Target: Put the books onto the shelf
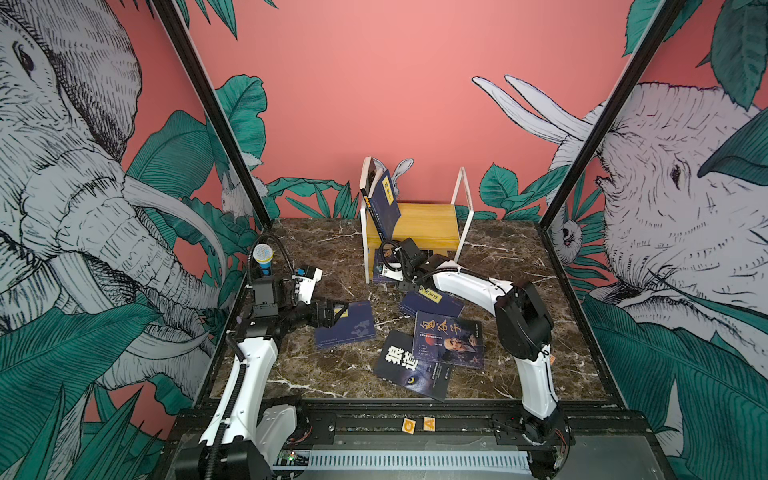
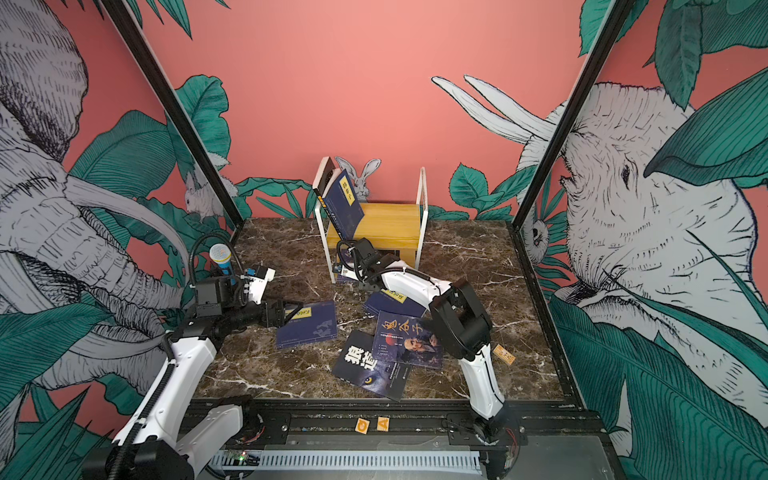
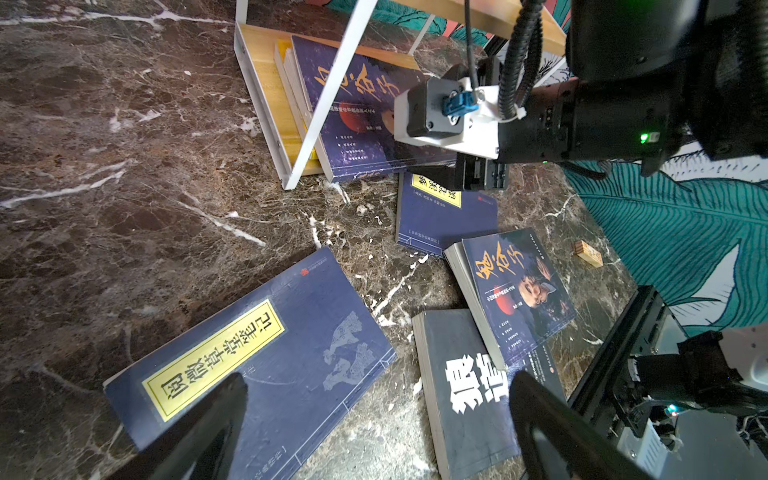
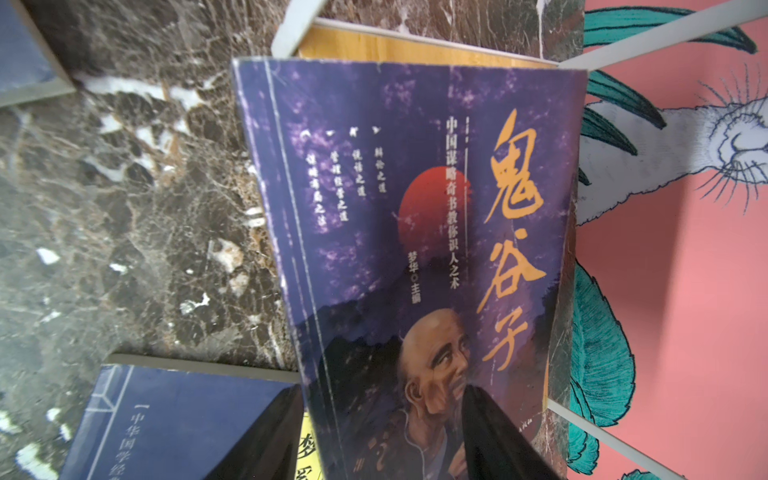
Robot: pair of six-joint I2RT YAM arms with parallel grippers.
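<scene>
Now right gripper (image 4: 380,399) is closing on 1 purple book (image 4: 374,208), long axis and top edge pointing into lower tier of shelf (image 1: 424,224); left gripper (image 3: 378,382) is gaping.

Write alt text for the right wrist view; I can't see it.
A purple book with a bearded man's portrait fills the frame, its far end at a board of the shelf. One finger of the right gripper overlaps its near end; a navy book lies beside on the table.

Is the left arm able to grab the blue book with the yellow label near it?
Probably yes: the left gripper hovers open right over that navy book, which lies flat with nothing on top.
</scene>
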